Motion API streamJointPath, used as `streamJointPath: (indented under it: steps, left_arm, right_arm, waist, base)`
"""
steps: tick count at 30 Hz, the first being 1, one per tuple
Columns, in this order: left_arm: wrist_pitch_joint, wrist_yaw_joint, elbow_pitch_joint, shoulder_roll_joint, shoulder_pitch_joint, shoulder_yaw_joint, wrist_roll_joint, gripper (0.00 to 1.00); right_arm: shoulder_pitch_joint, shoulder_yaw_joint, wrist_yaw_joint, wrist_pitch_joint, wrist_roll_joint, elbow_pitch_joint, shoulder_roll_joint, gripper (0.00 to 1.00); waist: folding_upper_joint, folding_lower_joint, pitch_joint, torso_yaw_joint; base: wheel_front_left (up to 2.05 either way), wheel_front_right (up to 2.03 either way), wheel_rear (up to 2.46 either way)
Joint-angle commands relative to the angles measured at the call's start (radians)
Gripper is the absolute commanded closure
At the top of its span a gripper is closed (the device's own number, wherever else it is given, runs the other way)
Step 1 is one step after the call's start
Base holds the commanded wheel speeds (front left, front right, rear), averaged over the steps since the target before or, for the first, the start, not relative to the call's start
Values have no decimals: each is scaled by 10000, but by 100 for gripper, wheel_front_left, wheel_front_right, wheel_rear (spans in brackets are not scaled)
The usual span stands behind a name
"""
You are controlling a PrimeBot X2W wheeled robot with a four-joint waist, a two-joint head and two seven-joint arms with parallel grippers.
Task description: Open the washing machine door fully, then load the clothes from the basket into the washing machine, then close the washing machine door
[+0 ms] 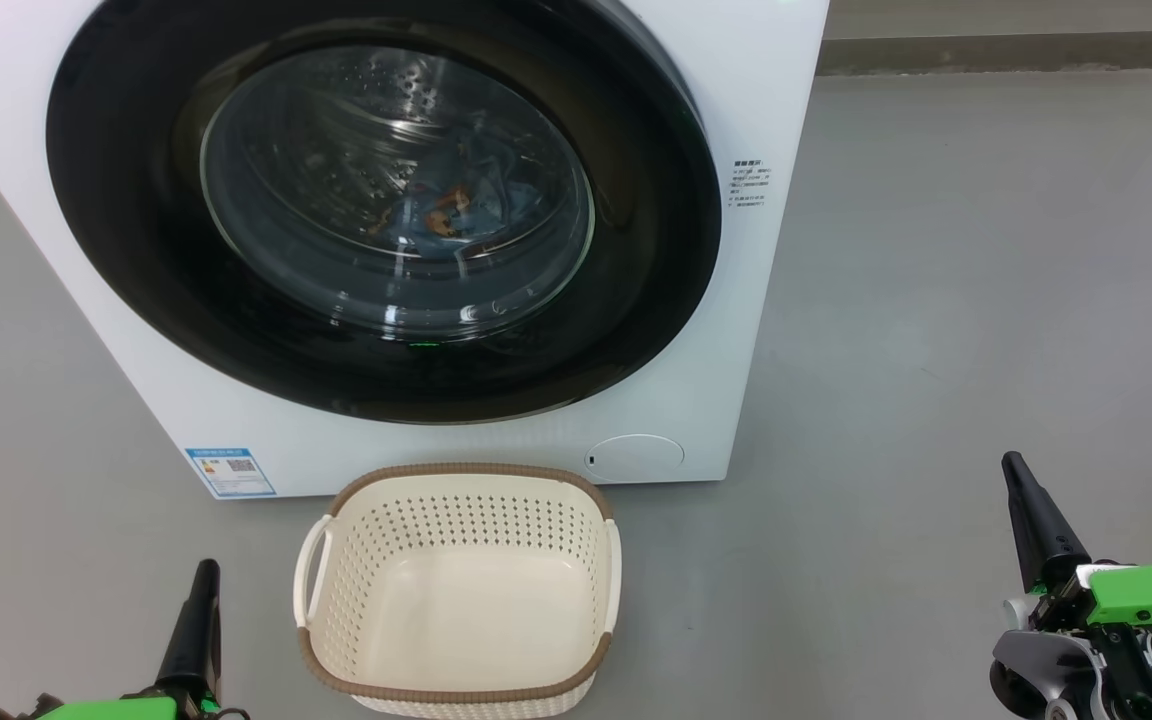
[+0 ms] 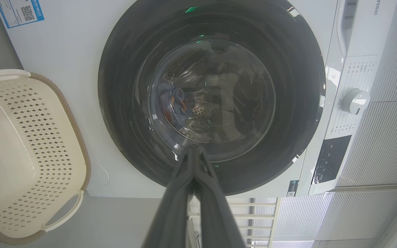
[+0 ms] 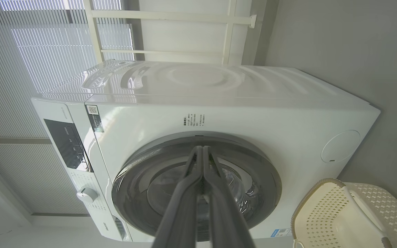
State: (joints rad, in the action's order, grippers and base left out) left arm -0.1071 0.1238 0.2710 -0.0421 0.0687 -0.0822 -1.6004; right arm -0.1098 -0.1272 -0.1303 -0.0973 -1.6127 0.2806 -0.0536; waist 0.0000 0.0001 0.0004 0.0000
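Risk, my read: washing machine door [image 1: 381, 210] looks flush w/ the washing machine [image 1: 766, 100] front, but latch can't be confirmed; if not clicked, it could swing out. Left gripper [image 1: 206, 570], lower left of head view, is near the basket [image 1: 466, 470]; a sideways swing could knock it. Both grippers clenched, holding nothing; right gripper [image 1: 1016, 470] lower right, well apart. Clothes [image 1: 456, 205]: light-blue w/ orange bits, behind the glass, upper centre. Basket bottom centre, cream, brown rim, nothing inside.
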Motion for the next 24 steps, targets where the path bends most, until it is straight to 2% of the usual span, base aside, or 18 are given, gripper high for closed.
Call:
streamJointPath:
  steps: [1, 24]
  left_arm:
    - [-72, 68, -178, -83, 471, -333, -68, 100]
    - [-72, 69, -180, -83, 471, -333, -68, 100]
  right_arm:
    - [-43, 211, -4, -95, -24, -304, -33, 100]
    - [-44, 197, -4, -106, -12, -303, -23, 100]
  waist:
    - [0, 0, 0, 0]
    - [0, 0, 0, 0]
  base:
    - [0, 0, 0]
    - [0, 0, 0]
